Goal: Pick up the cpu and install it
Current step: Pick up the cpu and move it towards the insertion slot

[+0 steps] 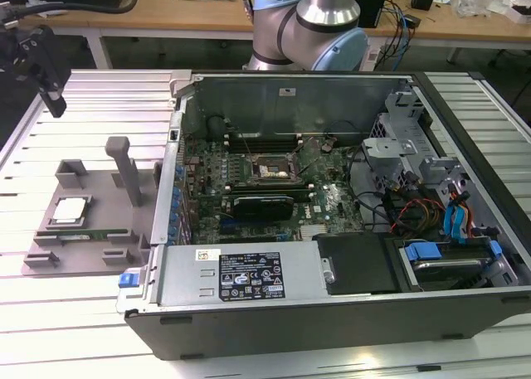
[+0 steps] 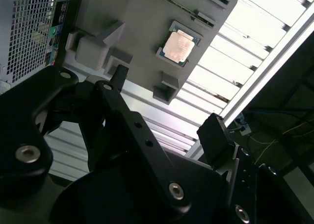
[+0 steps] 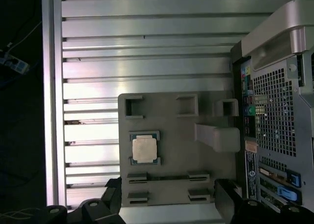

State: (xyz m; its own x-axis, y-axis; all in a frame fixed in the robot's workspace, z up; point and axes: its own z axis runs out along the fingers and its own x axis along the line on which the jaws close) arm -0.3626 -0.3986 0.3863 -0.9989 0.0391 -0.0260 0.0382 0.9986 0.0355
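1. While my gripper [image 3: 168, 185] hangs with its jaws apart and empty, high off the grey tray [image 1: 93, 188] toward the exterior view's left, a crooked descent could knock the tray's raised blocks.
2. On the tray lies the cpu [image 1: 69, 211], flat in its recess; an off-centre pinch could tilt or drop it.
3. Just beside the tray, on the exterior view's right, the computer case [image 1: 249, 284] wall could snag my arm on the carry.

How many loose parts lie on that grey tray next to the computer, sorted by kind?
cpu: 1
memory stick: 1
Total on the grey tray: 2
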